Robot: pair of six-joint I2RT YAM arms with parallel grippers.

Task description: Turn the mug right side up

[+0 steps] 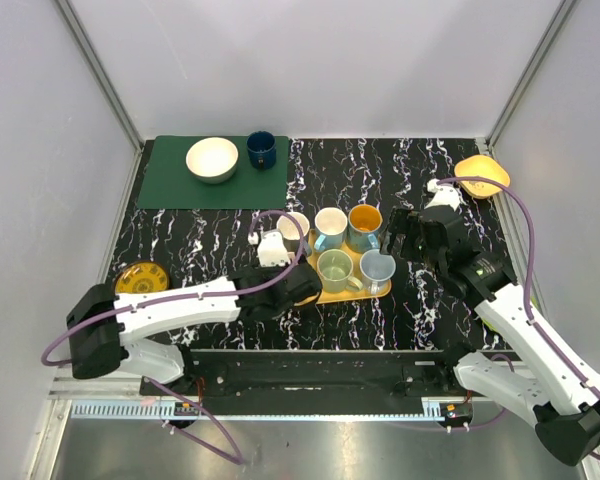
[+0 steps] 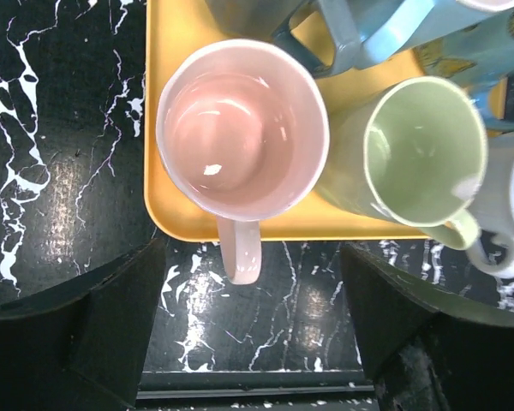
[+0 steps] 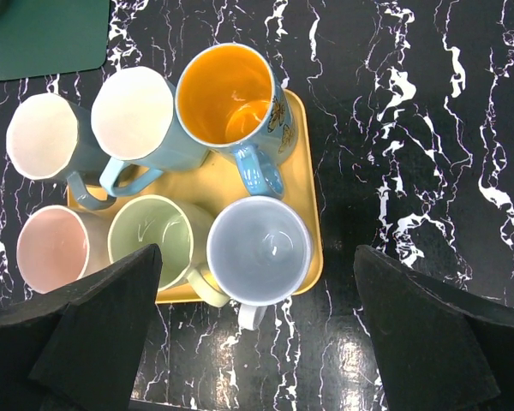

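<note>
I've got both arms up: left arm [image 1: 170, 308] and right arm [image 1: 525, 325], white shells over black joints and black bases. A purple cable [image 1: 55, 345] loops off each one. On the wrist feeds, the left gripper [image 2: 253, 257] has matte black, wedge-shaped fingers [image 2: 77, 334], and the right gripper [image 3: 257, 253] looks the same.

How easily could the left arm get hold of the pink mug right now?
Probably yes, fairly easily. The left gripper is open right by the pink mug, whose handle sticks out past the tray edge toward it with nothing between. The green mug crowding its side might limit a rim grasp.
</note>
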